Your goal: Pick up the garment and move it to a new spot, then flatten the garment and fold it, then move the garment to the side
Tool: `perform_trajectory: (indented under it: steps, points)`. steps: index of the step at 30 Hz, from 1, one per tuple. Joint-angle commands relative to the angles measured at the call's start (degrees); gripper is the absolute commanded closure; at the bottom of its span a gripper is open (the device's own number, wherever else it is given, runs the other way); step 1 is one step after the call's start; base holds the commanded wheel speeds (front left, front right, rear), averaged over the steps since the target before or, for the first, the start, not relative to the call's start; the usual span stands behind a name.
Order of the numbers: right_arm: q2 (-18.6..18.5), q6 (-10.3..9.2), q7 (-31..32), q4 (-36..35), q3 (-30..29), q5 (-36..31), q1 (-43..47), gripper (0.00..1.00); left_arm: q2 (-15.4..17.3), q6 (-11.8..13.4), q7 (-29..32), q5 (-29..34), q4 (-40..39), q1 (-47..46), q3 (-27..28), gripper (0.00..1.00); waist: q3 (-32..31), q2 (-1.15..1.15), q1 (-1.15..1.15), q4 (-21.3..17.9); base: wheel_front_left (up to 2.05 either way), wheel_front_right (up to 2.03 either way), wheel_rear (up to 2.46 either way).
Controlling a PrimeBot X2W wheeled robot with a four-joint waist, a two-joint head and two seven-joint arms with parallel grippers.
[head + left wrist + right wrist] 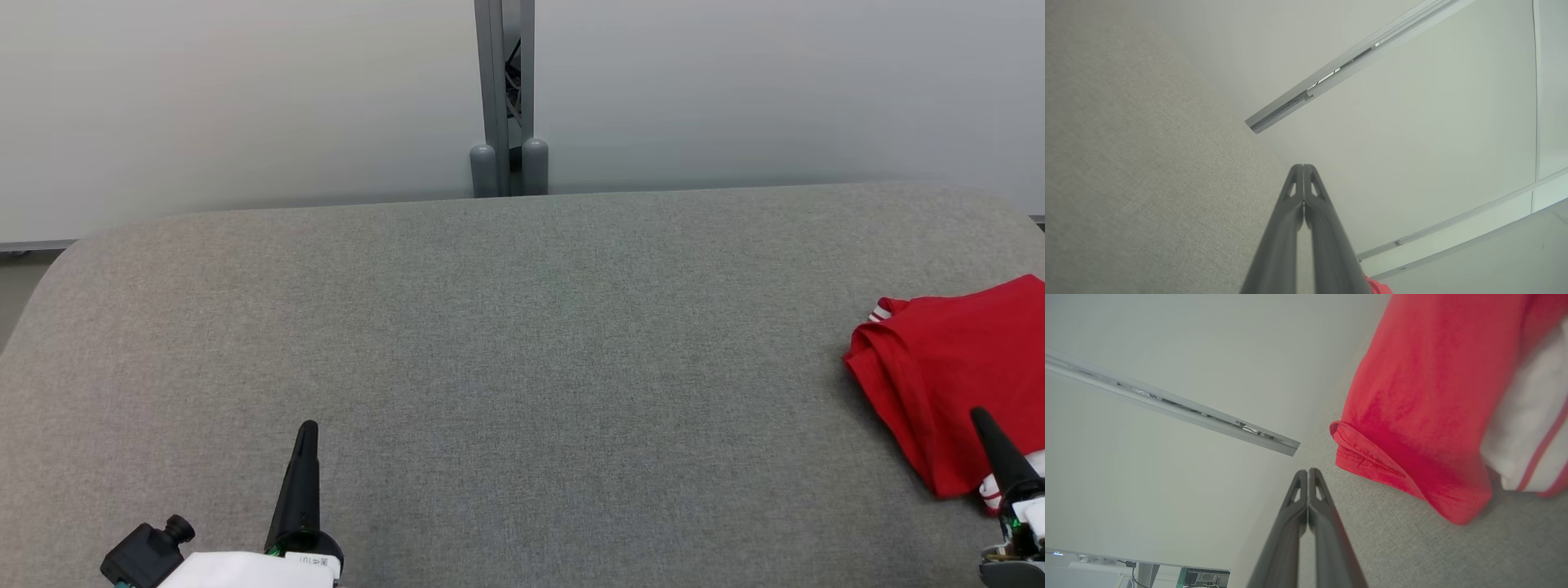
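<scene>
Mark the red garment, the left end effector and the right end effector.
red garment (955, 367), head view, middle of the red cloth
left end effector (1303, 166), left wrist view, tips of its shut fingers
right end effector (1307, 471), right wrist view, tips of its shut fingers

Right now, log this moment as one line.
garment: red, folded, right side of table | left end effector: shut, empty | right end effector: shut, empty, beside garment

No writing here is clear enough to read.

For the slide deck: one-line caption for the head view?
Folded red garment at the grey table's right edge; left gripper and right gripper shut, empty, low in frame.
</scene>
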Motion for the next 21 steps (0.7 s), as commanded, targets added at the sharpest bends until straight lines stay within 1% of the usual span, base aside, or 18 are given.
perform_trajectory:
  steps: [1,11,21]
  points:
    - [-0.71,0.01,0.91,-0.30,-0.76,1.79,-1.17,1.00,0.03,-0.66,-0.25,-1.21,-0.72,0.04,0.55,1.00,0.01,0.00,0.00,-0.01,0.00,0.00,0.00]
    - [-0.82,0.01,4.32,0.36,-3.15,7.69,-1.79,1.00,-1.18,-2.01,-0.39,-5.90,-1.02,0.64,1.06,1.00,0.08,0.00,0.00,-0.10,0.00,0.00,0.00]
    - [-0.93,0.00,6.91,0.91,-4.94,12.14,-2.12,1.00,-2.16,-3.10,-0.52,-9.41,-1.23,1.07,1.40,1.00,0.15,0.00,0.00,-0.17,0.00,0.00,0.00]
